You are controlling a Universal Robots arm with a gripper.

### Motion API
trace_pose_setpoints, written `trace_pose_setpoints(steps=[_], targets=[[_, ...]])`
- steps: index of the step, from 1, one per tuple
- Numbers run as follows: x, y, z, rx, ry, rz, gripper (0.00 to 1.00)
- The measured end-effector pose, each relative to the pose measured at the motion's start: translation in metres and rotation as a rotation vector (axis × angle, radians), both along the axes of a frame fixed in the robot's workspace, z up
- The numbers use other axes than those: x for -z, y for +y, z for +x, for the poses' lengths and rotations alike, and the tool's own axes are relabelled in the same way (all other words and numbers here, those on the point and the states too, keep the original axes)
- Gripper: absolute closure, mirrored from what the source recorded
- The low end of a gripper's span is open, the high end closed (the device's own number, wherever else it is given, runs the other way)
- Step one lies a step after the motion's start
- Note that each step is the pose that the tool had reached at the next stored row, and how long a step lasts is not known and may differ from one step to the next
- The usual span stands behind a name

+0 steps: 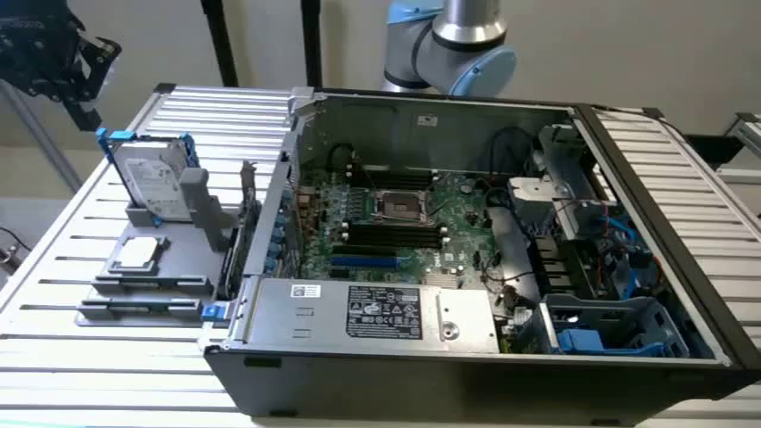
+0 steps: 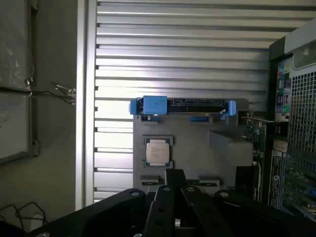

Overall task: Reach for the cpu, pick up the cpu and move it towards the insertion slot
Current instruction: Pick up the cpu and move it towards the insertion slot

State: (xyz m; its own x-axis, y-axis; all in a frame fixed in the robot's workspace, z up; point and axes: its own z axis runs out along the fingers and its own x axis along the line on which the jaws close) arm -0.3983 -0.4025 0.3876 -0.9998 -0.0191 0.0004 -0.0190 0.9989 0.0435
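Note:
The cpu (image 1: 137, 252), a small flat square chip with a silver-grey top, lies in a grey holder (image 1: 143, 285) on the slatted table at the exterior view's left. In the wrist view the cpu (image 2: 157, 151) sits well below the camera. My gripper (image 1: 53, 53) hangs high at the exterior view's upper left, apart from the cpu and holding nothing I can see; its black body (image 2: 176, 197) lies across the wrist picture. The insertion slot (image 1: 401, 205), a square metal-framed socket with a dark centre, sits on the green motherboard inside the open computer case.
A silver hard drive in a blue frame (image 1: 155, 183) stands upright just behind the cpu, also visible as the hard drive (image 2: 182, 106) in the wrist view. The open case wall (image 1: 280, 223) rises between holder and motherboard. Black memory slots (image 1: 387, 236) lie beside the socket.

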Motion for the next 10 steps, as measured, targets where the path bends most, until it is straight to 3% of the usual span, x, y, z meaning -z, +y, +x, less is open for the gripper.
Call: trace_pose_setpoints(steps=[10], targets=[[0.0000,0.0000,0.0000,0.000,-0.0001,0.0017,0.89]])
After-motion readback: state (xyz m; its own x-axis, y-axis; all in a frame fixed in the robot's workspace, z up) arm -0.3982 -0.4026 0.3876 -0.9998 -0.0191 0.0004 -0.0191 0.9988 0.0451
